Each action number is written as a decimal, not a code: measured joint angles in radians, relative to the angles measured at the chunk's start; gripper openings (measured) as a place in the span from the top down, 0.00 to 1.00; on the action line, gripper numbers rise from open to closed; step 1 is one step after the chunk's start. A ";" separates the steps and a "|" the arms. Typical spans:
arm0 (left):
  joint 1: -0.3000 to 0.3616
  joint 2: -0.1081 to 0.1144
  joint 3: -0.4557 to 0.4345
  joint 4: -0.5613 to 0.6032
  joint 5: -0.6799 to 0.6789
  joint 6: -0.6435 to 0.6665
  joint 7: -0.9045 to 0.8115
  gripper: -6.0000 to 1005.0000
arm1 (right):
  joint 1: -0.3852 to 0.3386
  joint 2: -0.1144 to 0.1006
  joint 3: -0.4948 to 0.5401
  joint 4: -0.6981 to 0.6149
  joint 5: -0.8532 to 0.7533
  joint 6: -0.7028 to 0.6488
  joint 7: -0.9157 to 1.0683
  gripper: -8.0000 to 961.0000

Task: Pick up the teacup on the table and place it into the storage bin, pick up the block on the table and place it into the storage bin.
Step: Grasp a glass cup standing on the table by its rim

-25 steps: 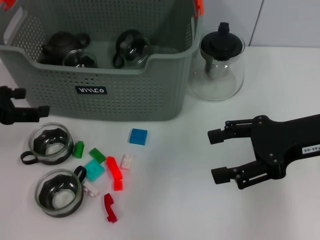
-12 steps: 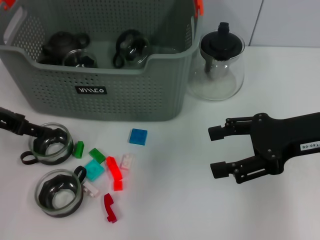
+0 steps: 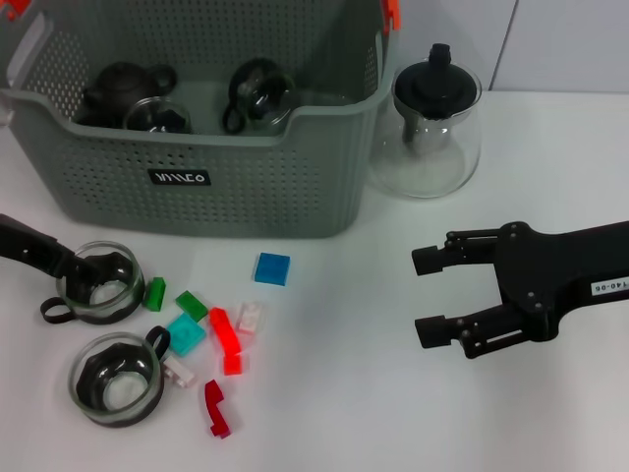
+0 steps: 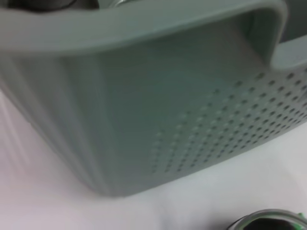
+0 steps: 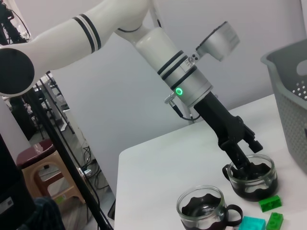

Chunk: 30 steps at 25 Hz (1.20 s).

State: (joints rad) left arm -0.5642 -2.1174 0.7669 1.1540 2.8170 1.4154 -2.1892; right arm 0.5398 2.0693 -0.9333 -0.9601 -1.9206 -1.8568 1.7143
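Left gripper [image 3: 84,267] is down at the far-left teacup [image 3: 98,283], one finger dipped inside the rim, the other on the outside by the look of the right wrist view; it hasn't pinched the wall yet. That cup sits on the bench [image 3: 334,393] just in front of the storage bin [image 3: 206,187], handle pointing away from the bin. A second teacup [image 3: 116,379] is nearer me, close beside the first but apart.

To do this bit well, imo: squeeze firmly on the glass wall before any lift, go straight up so the cup doesn't swing into its neighbour or the green block [image 3: 154,293] touching its side, then clear the bin's front rim w/ margin before moving over.

Middle: scattered blocks, e.g. the blue block [image 3: 272,268] lying alone, well apart from the cups. Bin already has cups and a dark pot inside.

Right: glass teapot [image 3: 430,123] stands beside the bin's corner. Right gripper [image 3: 425,297] hovers over bare bench, jaws apart, holding nothing, idle.
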 joint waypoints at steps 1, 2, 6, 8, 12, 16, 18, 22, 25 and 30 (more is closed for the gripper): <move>-0.003 -0.001 0.003 -0.006 0.009 -0.006 -0.009 0.07 | 0.000 0.000 0.000 0.000 0.000 0.002 0.000 0.02; -0.006 -0.002 0.009 -0.015 0.020 -0.017 -0.023 0.07 | 0.000 0.000 0.000 0.000 0.000 0.003 -0.001 0.02; -0.014 -0.003 0.023 -0.039 0.037 -0.036 -0.047 0.07 | 0.000 -0.002 0.001 0.005 0.000 0.006 -0.001 0.02; -0.014 -0.004 0.031 -0.040 0.038 -0.038 -0.048 0.07 | 0.002 -0.004 0.001 0.009 0.000 0.007 -0.001 0.02; -0.014 -0.003 0.050 -0.052 0.038 -0.045 -0.050 0.19 | 0.003 -0.006 0.001 0.011 0.000 0.007 -0.001 0.02; -0.012 -0.005 0.059 -0.061 0.039 -0.069 -0.056 0.35 | 0.003 -0.006 0.010 0.011 0.001 0.008 -0.002 0.02; -0.012 -0.006 0.059 -0.064 0.039 -0.072 -0.056 0.42 | 0.003 -0.006 0.014 0.011 0.002 0.008 -0.004 0.02; -0.013 -0.002 0.059 -0.071 0.039 -0.071 -0.057 0.60 | 0.003 -0.006 0.017 0.011 0.002 0.008 -0.006 0.02; -0.013 -0.004 0.060 -0.070 0.039 -0.069 -0.058 0.74 | 0.003 -0.006 0.017 0.011 0.002 0.008 -0.008 0.02; -0.010 -0.005 0.055 -0.061 0.039 -0.064 -0.059 0.85 | 0.003 -0.006 0.021 0.011 0.003 0.008 -0.008 0.02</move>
State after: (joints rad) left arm -0.5745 -2.1220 0.8219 1.0928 2.8561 1.3517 -2.2481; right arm 0.5430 2.0632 -0.9127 -0.9495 -1.9171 -1.8486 1.7059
